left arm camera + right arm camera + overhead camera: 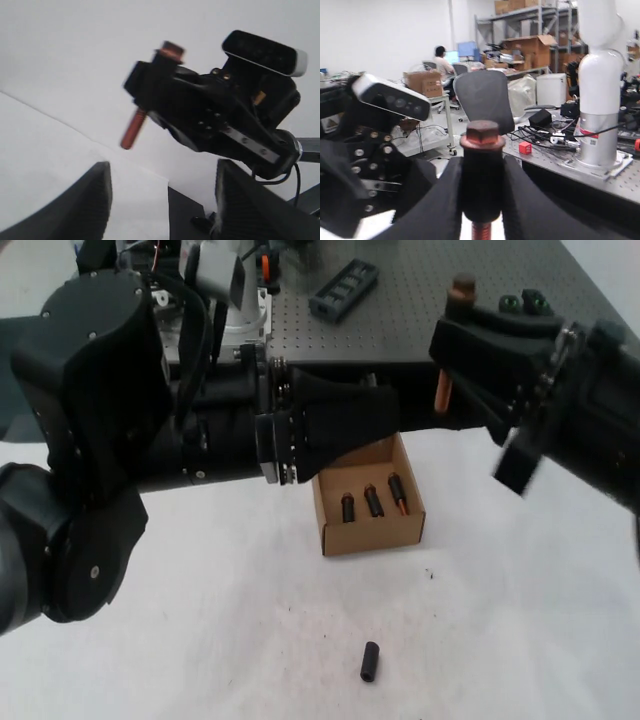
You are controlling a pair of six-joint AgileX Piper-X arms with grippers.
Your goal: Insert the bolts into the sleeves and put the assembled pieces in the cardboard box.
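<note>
Bolt [481, 145], copper-coloured, count one: through a black sleeve, clamped upright by that sleeve between the closed jaws of the right gripper [150, 85]. It is held in the air above the far right part of the bench [200, 590], beyond the box.

Sleeve [370, 662], black, loose, count one: lies on the white covering near the near edge of the bench, about midway along it, well apart from the box and both grippers.

Cardboard box [372, 537], count one: open-topped, at the far edge of the white covering, against the black perforated board [420, 300].

Assembled pieces [372, 501] in the box, count three: side by side, each a black sleeve with a copper bolt end showing.

Left gripper [162, 190]: jaws apart and empty, held above the bench beside the far left corner of the box, facing the bolt.

Progress, as judged: three pieces done and boxed. The loose sleeve is not yet picked up, the held bolt is already inserted in another, and that piece is not yet boxed.
</note>
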